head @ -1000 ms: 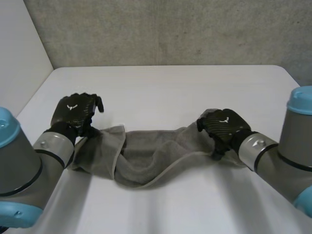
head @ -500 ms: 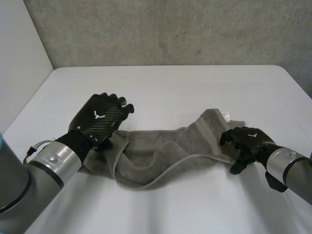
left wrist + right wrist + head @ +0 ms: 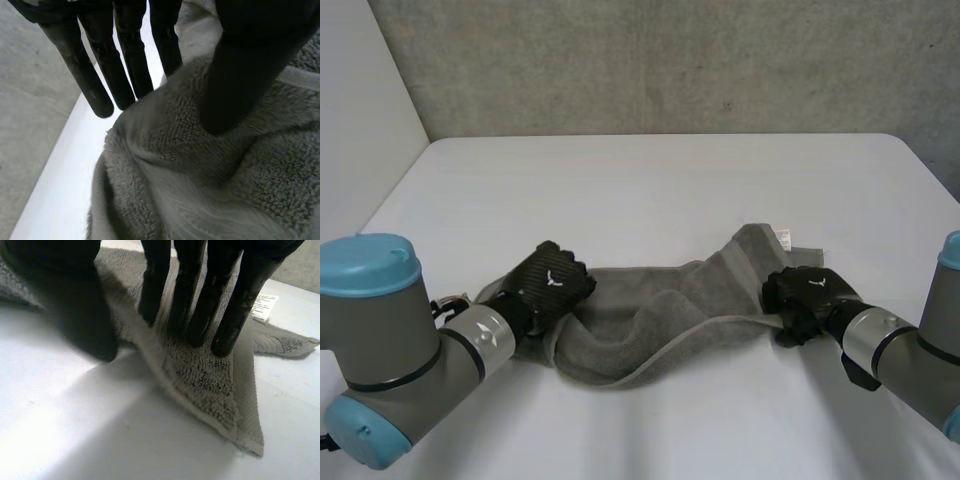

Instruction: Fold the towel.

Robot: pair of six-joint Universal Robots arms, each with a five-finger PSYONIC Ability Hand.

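A grey towel [image 3: 640,320] lies bunched in a long, sagging strip across the near part of the white table [image 3: 670,190]. My left hand [image 3: 552,285] is on the towel's left end, knuckles up. In the left wrist view its thumb [image 3: 245,75] presses into the towel [image 3: 200,175], and its fingers [image 3: 100,75] reach past a raised ridge of cloth squeezed between them. My right hand [image 3: 805,292] sits on the right end at the near edge. There its fingers [image 3: 230,315] bear on the towel [image 3: 210,380], and the thumb [image 3: 80,315] closes in at the hem.
A white label [image 3: 783,238] shows at the towel's far right corner, also in the right wrist view [image 3: 263,307]. Bare table stretches beyond the towel to a grey wall. The table's left edge runs close behind my left arm.
Both hands have come down onto the towel's ends and closed. The left one dropped from above the left end; the right one came down onto the near edge.
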